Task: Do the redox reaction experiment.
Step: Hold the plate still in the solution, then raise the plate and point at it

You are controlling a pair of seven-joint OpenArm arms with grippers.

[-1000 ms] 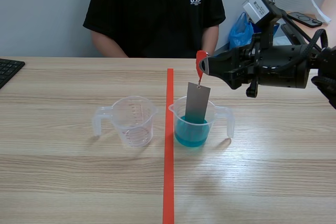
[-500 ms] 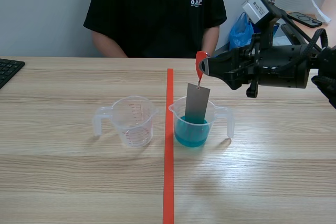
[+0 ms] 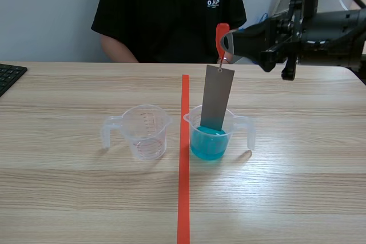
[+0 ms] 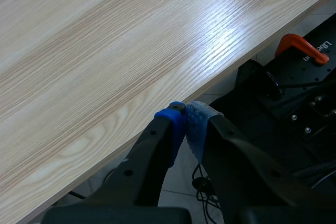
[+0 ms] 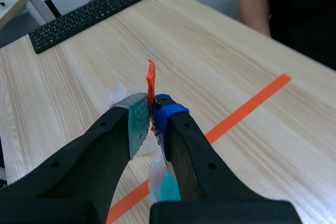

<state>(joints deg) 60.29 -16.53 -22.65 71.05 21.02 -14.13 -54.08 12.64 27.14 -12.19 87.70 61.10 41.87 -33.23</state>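
Metal strip (image 3: 217, 98) hangs from right pincer (image 3: 223, 42); arm raised, horizontal.

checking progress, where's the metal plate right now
Scene view: the metal plate hangs from the right hand, its lower end inside the blue-liquid cup.

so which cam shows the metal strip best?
Scene view: the whole grey metal strip hangs from a red tab pinched in the right gripper, its lower end inside the cup of blue liquid. Right wrist view shows only the tab between the fingers; the strip is hidden below. Left wrist view shows just table edge.
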